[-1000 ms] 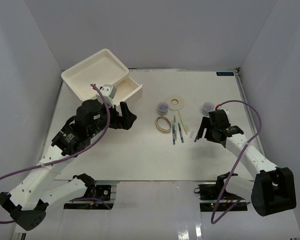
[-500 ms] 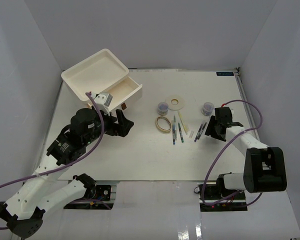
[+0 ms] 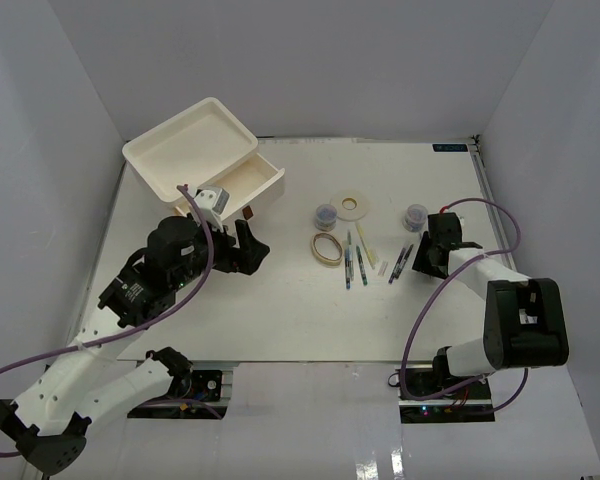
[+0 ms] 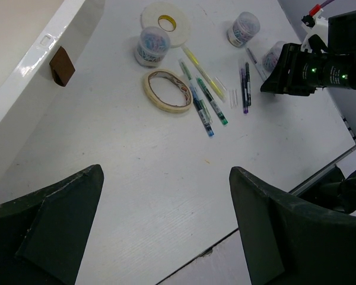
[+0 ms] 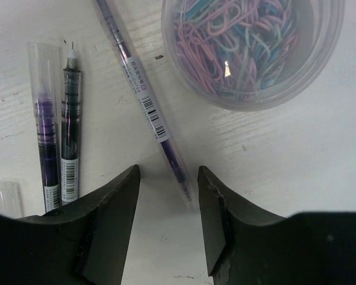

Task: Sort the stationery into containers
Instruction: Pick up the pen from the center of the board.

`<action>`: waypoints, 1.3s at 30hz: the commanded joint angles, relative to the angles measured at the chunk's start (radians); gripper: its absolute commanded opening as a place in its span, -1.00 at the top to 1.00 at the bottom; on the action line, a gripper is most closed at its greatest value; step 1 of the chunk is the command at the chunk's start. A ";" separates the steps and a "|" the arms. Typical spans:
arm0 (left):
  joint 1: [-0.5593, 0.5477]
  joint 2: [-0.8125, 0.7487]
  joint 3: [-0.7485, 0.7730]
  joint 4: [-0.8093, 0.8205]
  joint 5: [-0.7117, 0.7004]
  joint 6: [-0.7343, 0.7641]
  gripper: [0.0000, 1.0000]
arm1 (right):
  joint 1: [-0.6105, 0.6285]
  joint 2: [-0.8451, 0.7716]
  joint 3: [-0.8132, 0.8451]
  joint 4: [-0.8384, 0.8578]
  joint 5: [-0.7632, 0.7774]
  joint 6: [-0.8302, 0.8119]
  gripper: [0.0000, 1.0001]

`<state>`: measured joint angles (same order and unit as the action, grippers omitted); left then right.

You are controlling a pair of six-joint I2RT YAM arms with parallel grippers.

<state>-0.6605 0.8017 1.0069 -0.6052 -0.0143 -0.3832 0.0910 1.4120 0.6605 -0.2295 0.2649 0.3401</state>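
Your right fingers (image 5: pixel 113 225) stand apart and straddle one end of a thin purple pen (image 5: pixel 143 98). There's a gap on both sides, so no clamp on it yet. That pen lies flat on the counter (image 5: pixel 296 172), and its shaft runs just beside a clear jar of coloured paper clips (image 5: pixel 249 53). On the pen's other side in the wrist view, two more pens (image 5: pixel 47 148) lie parallel and close together, with a small clear tube (image 5: pixel 6 199) at the frame edge. From overhead, the rest of the stationery sits mid-counter, left of your right arm. There is a fan of green and blue pens (image 3: pixel 355 262), a beige tape ring (image 3: pixel 327 247) and a white tape ring (image 3: pixel 354 205). A second jar (image 3: pixel 325 213) sits between the two rings. Your left fingers (image 4: pixel 47 237) are spread wide with nothing between them. They sit above bare counter, aimed at that cluster but well apart from it. The white drawer unit (image 3: pixel 195 150) is at the far-left corner with one drawer (image 3: pixel 260 182) pulled out. A brown handle (image 4: pixel 62 65) shows in the left wrist view.
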 commanded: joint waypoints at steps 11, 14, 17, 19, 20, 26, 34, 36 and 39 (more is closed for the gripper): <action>-0.004 -0.018 -0.017 0.010 0.013 -0.013 -0.96 | -0.002 0.088 0.028 0.002 0.010 -0.023 0.21; -0.002 -0.021 -0.022 0.010 0.048 -0.022 -0.96 | 0.000 0.071 0.016 -0.001 0.008 -0.019 0.32; -0.004 -0.018 -0.022 0.010 0.062 -0.026 -0.96 | 0.000 0.042 0.008 -0.007 0.007 -0.016 0.43; -0.004 -0.010 -0.019 0.010 0.071 -0.028 -0.96 | 0.001 0.021 0.007 -0.020 0.011 -0.019 0.56; -0.004 -0.009 -0.019 0.012 0.077 -0.028 -0.96 | 0.003 0.015 0.007 -0.025 0.011 -0.023 0.60; -0.004 0.001 -0.008 0.012 0.094 -0.049 -0.96 | 0.042 -0.083 -0.002 -0.076 0.017 -0.033 0.78; -0.004 0.027 0.005 0.041 0.125 -0.117 -0.96 | 0.148 -0.298 0.039 -0.189 0.004 -0.052 0.85; -0.004 0.059 0.018 0.062 0.143 -0.163 -0.96 | 0.193 -0.386 0.056 -0.206 -0.035 -0.053 0.85; -0.004 0.112 0.039 0.117 0.168 -0.242 -0.96 | 0.262 -0.493 0.083 -0.189 -0.096 -0.046 0.79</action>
<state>-0.6605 0.8730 1.0016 -0.5598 0.1089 -0.5327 0.2989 1.0080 0.6811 -0.4175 0.2371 0.3027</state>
